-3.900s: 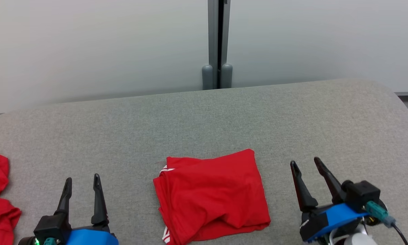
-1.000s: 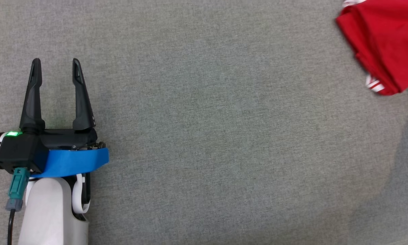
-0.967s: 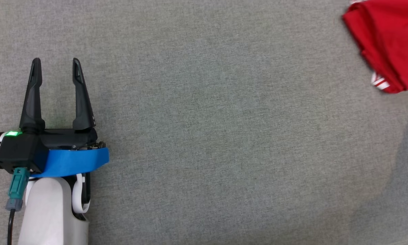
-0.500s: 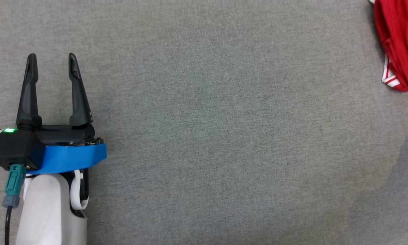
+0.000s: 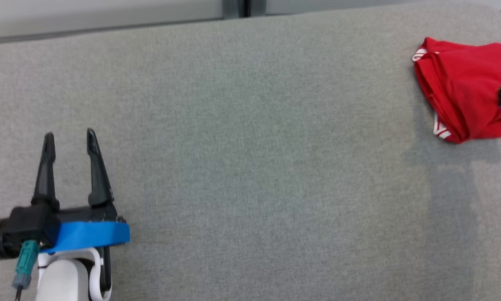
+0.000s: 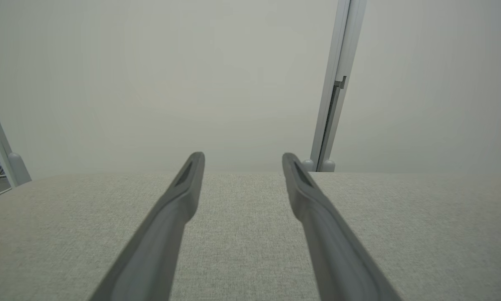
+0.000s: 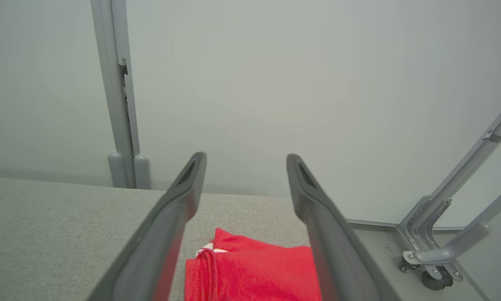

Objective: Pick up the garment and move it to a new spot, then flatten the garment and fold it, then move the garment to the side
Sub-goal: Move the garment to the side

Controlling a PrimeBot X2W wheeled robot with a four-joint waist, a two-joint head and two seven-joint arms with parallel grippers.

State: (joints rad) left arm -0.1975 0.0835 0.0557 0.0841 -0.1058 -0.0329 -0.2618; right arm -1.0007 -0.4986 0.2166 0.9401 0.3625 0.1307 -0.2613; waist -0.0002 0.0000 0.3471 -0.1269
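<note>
Garment (image 5: 463, 92), red w/ white trim, folded, lies at far right of grey padded table (image 5: 250, 146). L gripper (image 5: 69, 138) hovers over table's near left, jaws apart, empty. R gripper (image 7: 246, 161) over table's right end, jaws apart, empty; garment seen below, btwn its fingers.

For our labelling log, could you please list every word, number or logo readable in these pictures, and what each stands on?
None can be read.
The red garment shows only white stripes, no lettering.
The blue band on the left gripper is blank.
</note>
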